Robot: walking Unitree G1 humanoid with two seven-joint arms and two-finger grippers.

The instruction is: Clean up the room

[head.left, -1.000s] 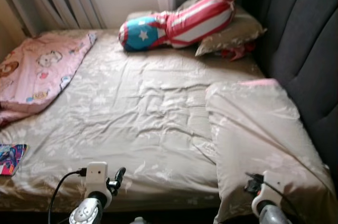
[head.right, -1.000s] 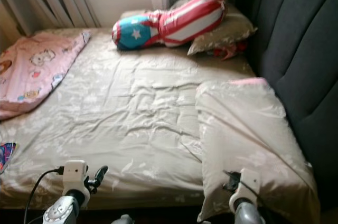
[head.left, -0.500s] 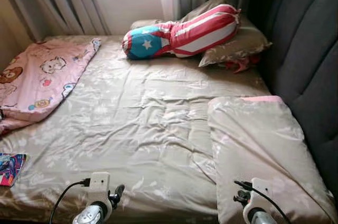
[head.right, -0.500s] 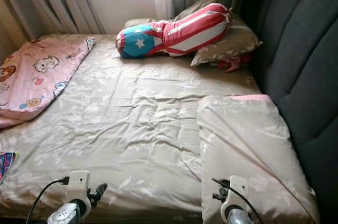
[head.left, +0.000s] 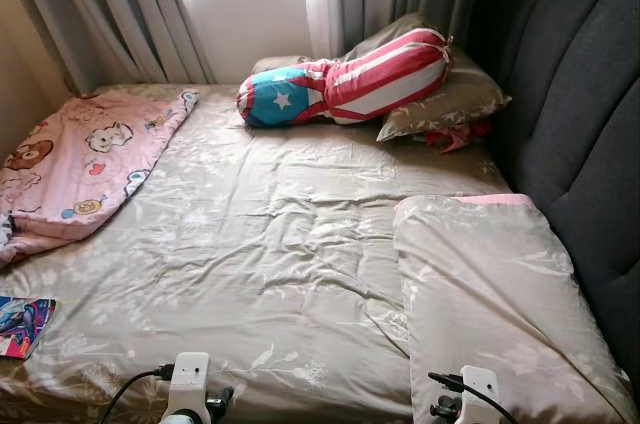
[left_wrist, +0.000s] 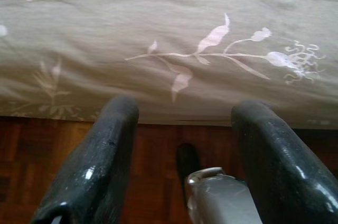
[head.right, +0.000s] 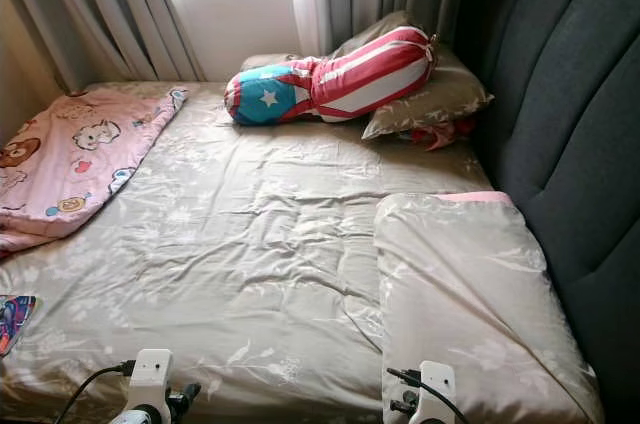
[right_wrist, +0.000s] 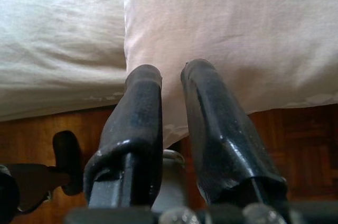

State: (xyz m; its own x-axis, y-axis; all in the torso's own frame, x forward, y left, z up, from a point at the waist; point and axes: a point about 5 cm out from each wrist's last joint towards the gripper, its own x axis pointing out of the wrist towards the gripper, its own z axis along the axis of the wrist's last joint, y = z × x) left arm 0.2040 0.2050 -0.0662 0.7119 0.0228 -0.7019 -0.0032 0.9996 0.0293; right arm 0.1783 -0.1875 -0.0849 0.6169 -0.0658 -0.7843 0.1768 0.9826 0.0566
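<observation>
A bed [head.left: 260, 274] with a beige flowered sheet lies before me. On its near right lies a beige pillow [head.left: 490, 294] with a pink edge. A star-and-stripe bolster [head.left: 345, 79] rests against a second beige pillow [head.left: 450, 99] at the far end, with a red cloth [head.left: 455, 134] beneath it. A pink cartoon blanket [head.left: 85, 159] covers the left side. My left gripper [left_wrist: 185, 110] is open, low at the bed's near edge. My right gripper [right_wrist: 171, 73] is partly open and empty, just before the near pillow's corner [right_wrist: 222, 34].
A colourful flat item [head.left: 22, 324] lies at the bed's near left edge. The dark padded headboard [head.left: 580, 144] runs along the right. Grey curtains [head.left: 110, 14] and a window hang behind the bed. Wooden floor [left_wrist: 158, 150] lies under the grippers.
The whole picture has shifted downward, so the camera has moved and more of the window shows. Both wrists now sit lower at the bottom edge. Nothing on the bed has moved.
</observation>
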